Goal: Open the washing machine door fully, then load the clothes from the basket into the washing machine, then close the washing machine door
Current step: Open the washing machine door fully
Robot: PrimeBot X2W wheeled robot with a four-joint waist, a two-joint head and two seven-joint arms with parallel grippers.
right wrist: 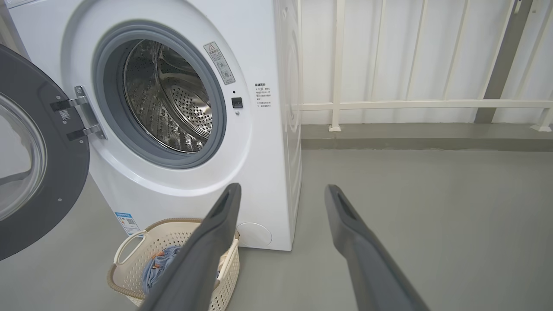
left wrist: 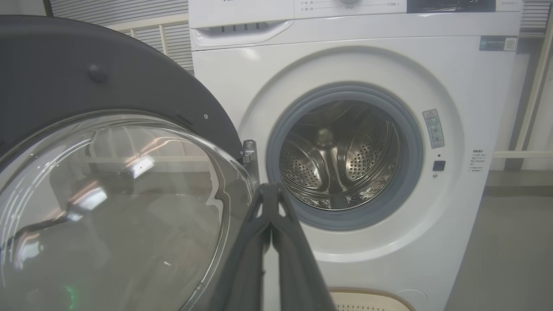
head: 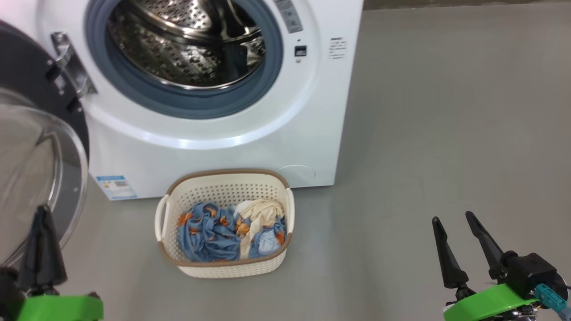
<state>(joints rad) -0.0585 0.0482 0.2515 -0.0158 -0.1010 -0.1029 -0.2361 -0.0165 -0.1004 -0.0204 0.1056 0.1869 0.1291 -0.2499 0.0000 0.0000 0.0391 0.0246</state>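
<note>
Smooth grey floor (head: pixel 446 111), white railing (right wrist: pixel 423 104) beside washing machine (right wrist: pixel 263 172)

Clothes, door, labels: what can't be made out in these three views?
- The clothes: lower layers hidden in head view by top folds and the basket wall; in right wrist view a finger of the right gripper covers much of them.
- The washing machine door: cut off by the left edge in all three views.
- Blue label: print too small in head view.
</note>
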